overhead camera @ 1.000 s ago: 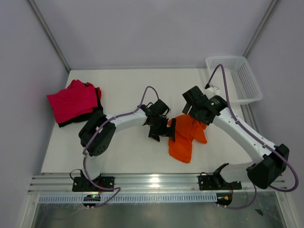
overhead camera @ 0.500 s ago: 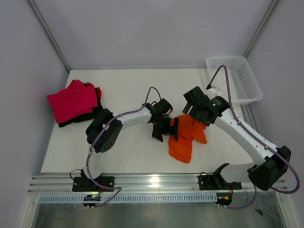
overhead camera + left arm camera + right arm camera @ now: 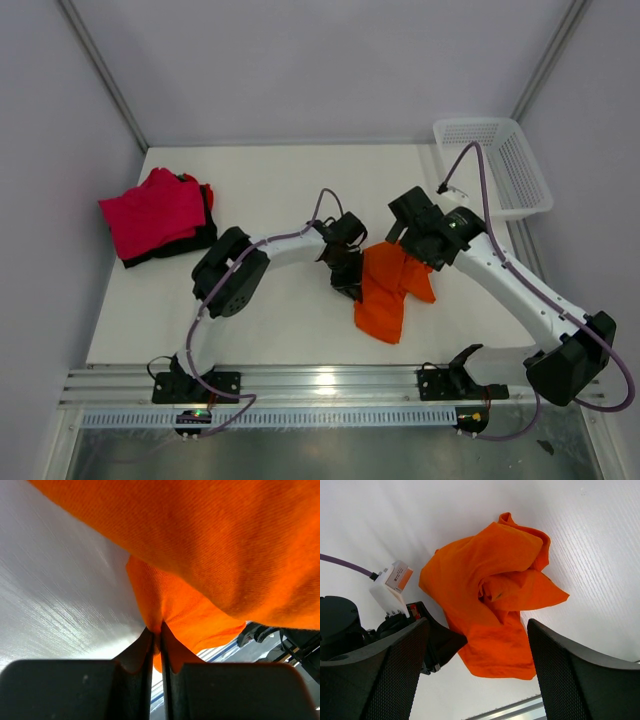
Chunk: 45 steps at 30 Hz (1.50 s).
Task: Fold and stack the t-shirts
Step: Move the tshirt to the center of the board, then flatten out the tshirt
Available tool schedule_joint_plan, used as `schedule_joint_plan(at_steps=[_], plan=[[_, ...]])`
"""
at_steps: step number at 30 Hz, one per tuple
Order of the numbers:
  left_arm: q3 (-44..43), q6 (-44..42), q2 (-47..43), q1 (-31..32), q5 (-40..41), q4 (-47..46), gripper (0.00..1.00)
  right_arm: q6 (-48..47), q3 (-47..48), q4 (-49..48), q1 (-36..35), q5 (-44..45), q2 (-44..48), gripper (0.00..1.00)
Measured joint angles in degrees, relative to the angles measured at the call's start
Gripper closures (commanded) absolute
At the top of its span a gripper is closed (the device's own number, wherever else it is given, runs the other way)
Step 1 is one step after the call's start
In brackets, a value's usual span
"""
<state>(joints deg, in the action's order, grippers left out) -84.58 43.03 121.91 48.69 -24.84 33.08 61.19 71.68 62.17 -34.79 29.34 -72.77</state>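
Two fingers of the left gripper (image 3: 156,635) are clenched on a thin fold at the edge of the crumpled bright orange cloth t-shirt (image 3: 225,555). The shirt lies on the white table (image 3: 280,320) near its middle, between the arms. The cloth looks light and limp, so I judge that a pinch will lift one layer and drag the rest. A hem or shoulder corner seems the better hold for spreading it.

The right gripper (image 3: 476,625) hangs well above the shirt, its fingers spread wide and holding nothing. Its wrist view shows the whole rumpled heap, which the close-pressed left wrist view cannot. Only the left wrist view shows the nip itself.

Farther off, the overhead view alone shows the magenta-pink t-shirt (image 3: 150,212) lying on the black t-shirt (image 3: 203,235) at the left, and the white plastic mesh basket (image 3: 495,165) at the far right corner.
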Motion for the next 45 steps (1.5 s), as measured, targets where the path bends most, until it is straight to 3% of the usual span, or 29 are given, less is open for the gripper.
schedule_joint_plan(at_steps=[4, 8, 11, 16, 20, 27, 33, 36, 40, 45], plan=[[-0.7, -0.5, 0.0, 0.0, 0.9, 1.3, 0.97, 0.2, -0.8, 0.0, 0.0, -0.6, 0.0, 0.17], [-6.4, -3.2, 0.1, 0.2, 5.0, 9.1, 1.00, 0.2, -1.9, 0.0, 0.0, -0.8, 0.0, 0.17], [-16.7, -6.0, 0.0, 0.3, 9.8, 18.2, 1.00, 0.2, -3.1, 0.0, 0.0, -0.8, 0.0, 0.17], [-42.2, -10.3, -0.2, 0.2, 17.8, 32.0, 0.98, 0.2, -4.6, -0.6, 0.0, -1.0, 0.0, 0.17], [-55.6, -10.8, -2.7, -0.7, 21.0, 36.9, 0.98, -0.1, -4.7, -1.8, 0.0, -1.5, -1.1, 0.18], [-55.2, -10.7, -12.1, -2.0, 25.5, 40.2, 1.00, -1.7, -4.7, -4.5, 0.0, -3.3, -5.1, 0.17], [-37.0, -10.8, -29.2, -1.8, 34.7, 28.9, 0.98, -3.3, -3.8, -5.6, 0.0, -5.1, -8.7, 0.17], [-37.2, -11.4, -33.7, -1.8, 41.8, 26.4, 0.99, -4.0, -3.3, -6.2, 0.0, -5.6, -9.4, 0.17], [-41.0, -12.1, -32.9, -2.0, 52.3, 26.6, 1.00, -4.7, -2.8, -6.5, 0.0, -6.2, -9.4, 0.18], [-37.0, -8.8, -24.8, -4.0, 58.1, 32.7, 1.00, -5.5, -2.7, -6.8, 0.0, -6.3, -9.4, 0.18]])
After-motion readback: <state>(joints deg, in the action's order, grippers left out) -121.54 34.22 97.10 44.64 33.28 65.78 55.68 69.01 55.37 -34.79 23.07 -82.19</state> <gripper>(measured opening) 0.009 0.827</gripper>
